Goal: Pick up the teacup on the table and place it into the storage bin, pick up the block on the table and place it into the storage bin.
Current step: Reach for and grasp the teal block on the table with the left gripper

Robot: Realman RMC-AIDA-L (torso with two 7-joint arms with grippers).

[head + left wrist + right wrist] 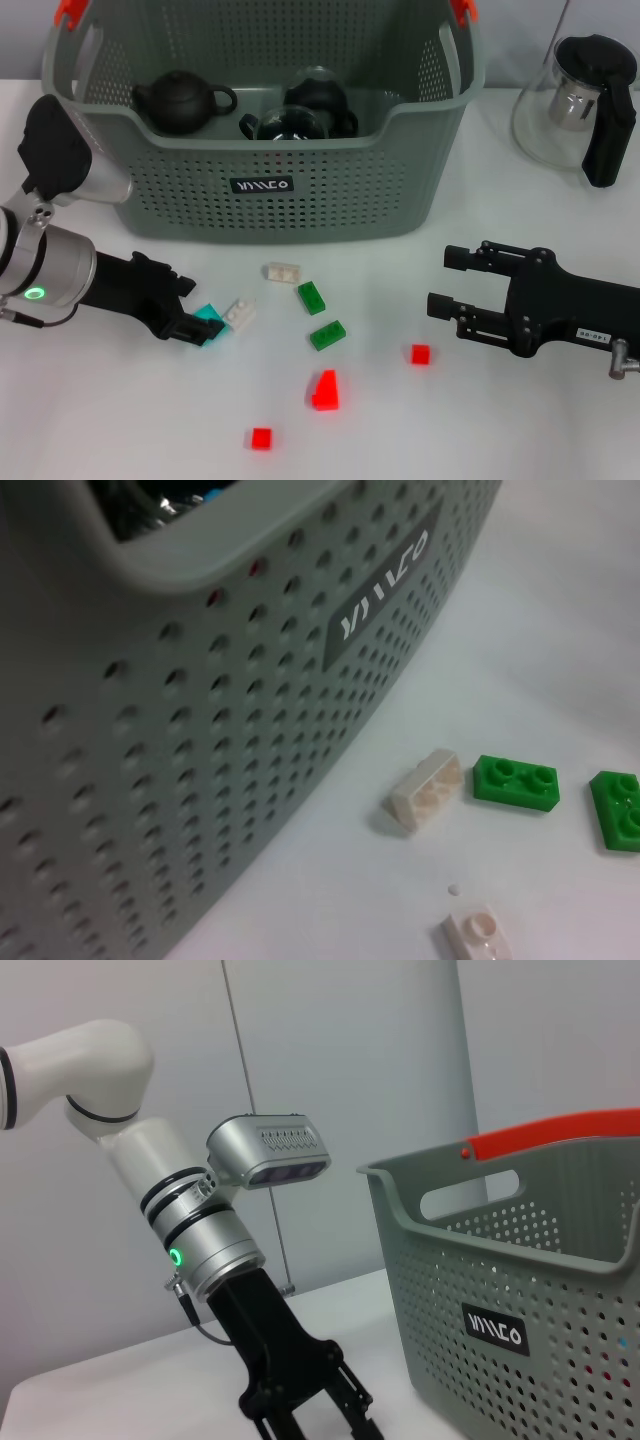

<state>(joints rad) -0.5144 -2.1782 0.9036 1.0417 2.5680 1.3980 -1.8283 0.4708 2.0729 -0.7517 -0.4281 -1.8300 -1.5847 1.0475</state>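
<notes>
Low on the table, left gripper (203, 328) open at a teal block (209, 316), just beside a white brick (239, 312). Opposite, right gripper (445, 282) hovering, fingers spread wide — nothing between them. Farther back, storage bin (300, 150) holding a dark teapot (180, 100) — teacup not discernible.
</notes>
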